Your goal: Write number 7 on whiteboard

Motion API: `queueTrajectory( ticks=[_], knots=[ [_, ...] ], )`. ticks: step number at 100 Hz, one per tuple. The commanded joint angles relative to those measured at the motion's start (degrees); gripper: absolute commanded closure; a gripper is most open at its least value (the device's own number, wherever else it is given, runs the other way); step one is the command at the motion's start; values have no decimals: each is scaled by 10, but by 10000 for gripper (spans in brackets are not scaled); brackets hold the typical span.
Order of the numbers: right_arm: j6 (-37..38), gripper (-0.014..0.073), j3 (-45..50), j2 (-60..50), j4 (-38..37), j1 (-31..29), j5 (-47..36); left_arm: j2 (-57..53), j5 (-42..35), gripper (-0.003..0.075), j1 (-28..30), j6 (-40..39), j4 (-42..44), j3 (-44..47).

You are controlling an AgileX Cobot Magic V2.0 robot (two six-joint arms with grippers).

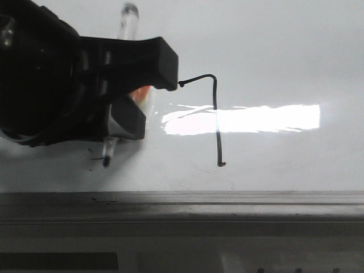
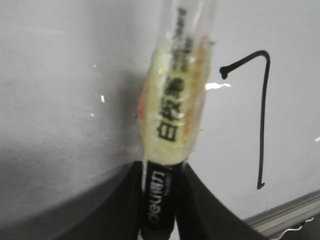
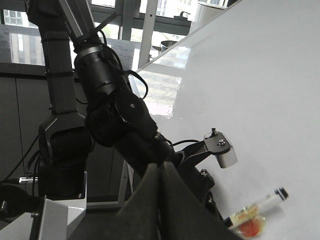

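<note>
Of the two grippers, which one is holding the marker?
The left gripper: its fingers clamp the marker beside the number 7. The right gripper is shut on nothing, off the whiteboard.

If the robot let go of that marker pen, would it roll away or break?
The marker looks round and slim, so it would probably roll. It seems stiff plastic, unlikely to break. The left gripper has its jaws shut on it, and the padded wrap probably helps stop slipping on the glossy whiteboard.

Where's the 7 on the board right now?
In the front view the number 7 sits mid-whiteboard, just right of the left gripper holding the marker, its long stroke crossing the glare above the ledge.
</note>
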Motion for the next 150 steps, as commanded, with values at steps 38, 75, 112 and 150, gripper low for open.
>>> queueTrajectory(
  ticks=[38, 75, 112, 150],
  knots=[
    [2, 657, -15, 1, 21, -4, -35, -1, -53, 305, 8, -15, -13, -8],
    [2, 657, -15, -14, 21, -4, -28, -75, -43, 153, -41, -15, -13, -8],
    [58, 656, -14, -95, -137, -4, 47, -285, -37, 453, -180, 144, -13, 13],
    [185, 657, -2, -112, -247, -4, 211, -446, -27, 741, -262, 169, -13, 104]
  ],
)
